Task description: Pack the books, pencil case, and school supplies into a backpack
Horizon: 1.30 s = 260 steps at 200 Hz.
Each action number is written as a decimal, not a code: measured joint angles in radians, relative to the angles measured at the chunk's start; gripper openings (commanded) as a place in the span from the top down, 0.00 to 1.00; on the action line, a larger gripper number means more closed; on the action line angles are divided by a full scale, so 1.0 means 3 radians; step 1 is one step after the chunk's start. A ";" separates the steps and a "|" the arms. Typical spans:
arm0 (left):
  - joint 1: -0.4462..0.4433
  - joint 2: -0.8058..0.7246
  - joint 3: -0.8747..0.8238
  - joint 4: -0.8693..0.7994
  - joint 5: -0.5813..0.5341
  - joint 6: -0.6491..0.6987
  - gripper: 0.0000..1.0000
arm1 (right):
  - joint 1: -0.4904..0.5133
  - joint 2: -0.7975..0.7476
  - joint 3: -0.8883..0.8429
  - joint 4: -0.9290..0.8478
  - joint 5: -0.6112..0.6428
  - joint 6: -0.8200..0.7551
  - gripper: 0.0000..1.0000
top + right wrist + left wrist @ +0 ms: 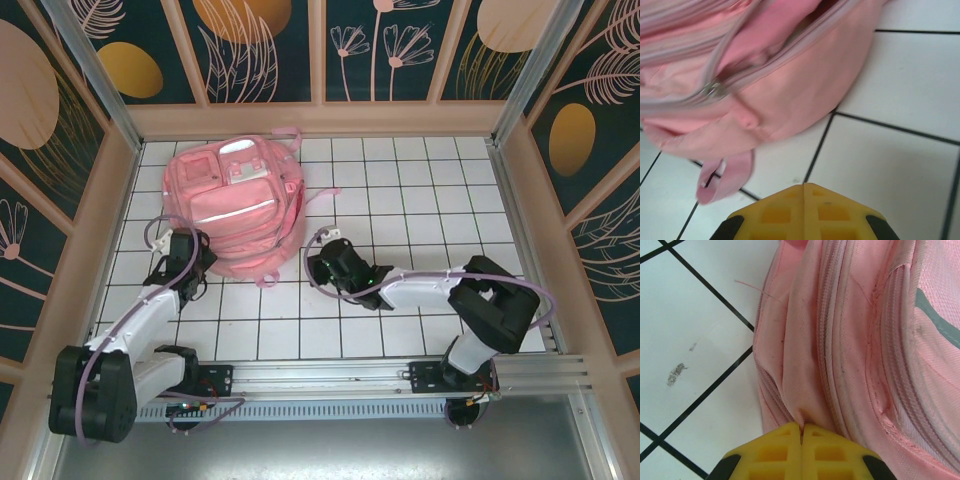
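Left fingers (770, 452): clenched on a fold of the backpack (865, 340) side fabric.
Right fingers (775, 212): pressed together, empty, near the zipper pull (714, 90).
Backpack: far-left on the counter (420, 190), main zip apparently part open.
Handling: hold the fabric taut and draw the pull along its track.

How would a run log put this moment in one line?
left end effector: shut, pinching backpack fabric | right end effector: shut, empty, near zipper pull

The backpack (855, 340) is matt woven cloth, its zip pull (712, 90) shiny metal. The table (400, 190) looks smooth; the left fingers (775, 455), matt plastic.
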<state>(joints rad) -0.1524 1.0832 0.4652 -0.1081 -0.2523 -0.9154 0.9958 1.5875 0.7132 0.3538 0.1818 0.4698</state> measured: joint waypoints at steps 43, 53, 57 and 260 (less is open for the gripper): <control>0.0025 -0.0280 0.0008 -0.0159 0.0099 0.0074 0.48 | 0.0058 0.0065 0.0113 -0.0078 0.0095 -0.0064 0.90; 0.0025 -0.0451 0.0008 -0.0193 0.0191 0.0047 0.46 | 0.0058 0.0076 0.0151 -0.0092 0.0104 -0.0095 0.89; 0.0025 -0.0546 0.0006 -0.0203 0.0249 0.0039 0.46 | 0.0058 0.0081 0.0168 -0.0097 0.0106 -0.0098 0.88; -0.1183 -0.0006 -0.0309 0.0876 0.0488 -0.2104 0.63 | 0.0060 0.0043 0.0079 -0.0008 0.0126 -0.0167 0.74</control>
<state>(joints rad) -0.5072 1.0813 0.3725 0.1547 -0.1059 -1.5467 1.0138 1.6005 0.7368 0.3515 0.2195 0.4198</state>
